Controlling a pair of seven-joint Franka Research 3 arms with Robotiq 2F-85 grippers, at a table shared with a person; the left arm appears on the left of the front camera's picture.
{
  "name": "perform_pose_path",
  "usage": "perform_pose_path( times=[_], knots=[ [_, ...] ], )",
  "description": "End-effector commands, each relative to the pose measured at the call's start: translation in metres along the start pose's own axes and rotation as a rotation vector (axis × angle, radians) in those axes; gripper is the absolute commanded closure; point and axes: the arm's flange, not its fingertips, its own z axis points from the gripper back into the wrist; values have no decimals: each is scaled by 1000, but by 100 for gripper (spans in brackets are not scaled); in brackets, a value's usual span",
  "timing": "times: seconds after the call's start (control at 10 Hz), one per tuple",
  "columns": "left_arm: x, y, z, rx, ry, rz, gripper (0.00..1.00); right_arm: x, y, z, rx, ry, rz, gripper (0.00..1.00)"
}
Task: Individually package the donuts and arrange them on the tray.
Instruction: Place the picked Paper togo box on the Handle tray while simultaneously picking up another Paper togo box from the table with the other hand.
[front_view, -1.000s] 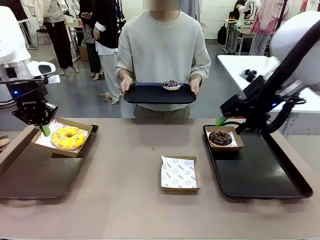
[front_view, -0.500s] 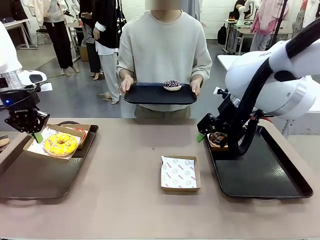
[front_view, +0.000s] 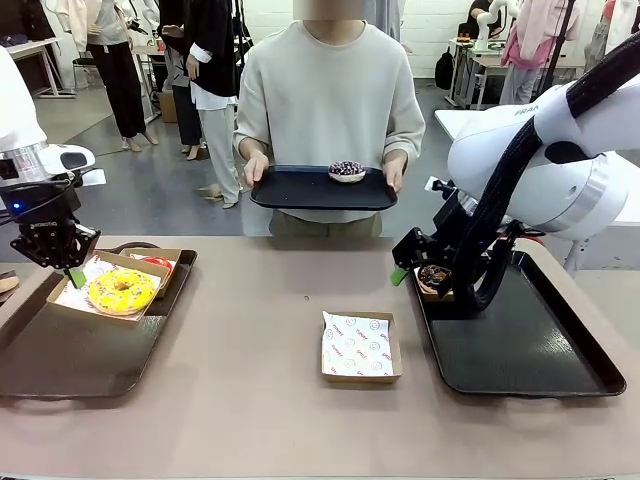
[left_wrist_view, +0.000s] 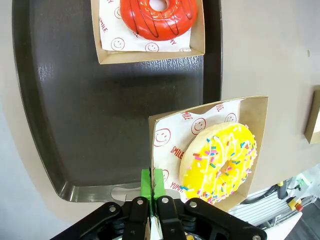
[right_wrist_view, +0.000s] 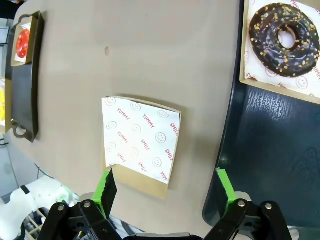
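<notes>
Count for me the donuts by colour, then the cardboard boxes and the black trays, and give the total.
Yellow donut: 1
Red donut: 1
Chocolate donut: 1
Purple donut with sprinkles: 1
Cardboard boxes: 4
Black trays: 3
Total: 11

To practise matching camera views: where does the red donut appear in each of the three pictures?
Front view: red donut, far left, behind the yellow donut.
Left wrist view: red donut, top centre, cut by the edge.
Right wrist view: red donut, small, upper left corner.
Shared landmark: the dark tray under it.
</notes>
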Motion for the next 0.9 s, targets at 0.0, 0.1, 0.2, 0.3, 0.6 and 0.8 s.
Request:
perform_pose_path(
  times=[0.0,0.1,0.2,0.3,0.6,0.8],
  knots=[
    [-2,-1,3,-4,-4,1,99,-1,1,1,-9,-4,6,0],
    [-2,-1,3,-4,-4,1,99,-1,1,1,-9,-4,6,0],
    [-2,-1,3,-4,-4,1,99,-1,1,1,-9,-4,6,0],
    [-2,-1,3,-4,-4,1,99,-1,1,1,-9,-4,6,0],
    [-4,18,-2,-14,1,10,99,1,30,-14,-118,30,12,0],
    [-12,42,-6,-28,-5,34,99,-1,52,-33,-188,55,1,0]
  ],
)
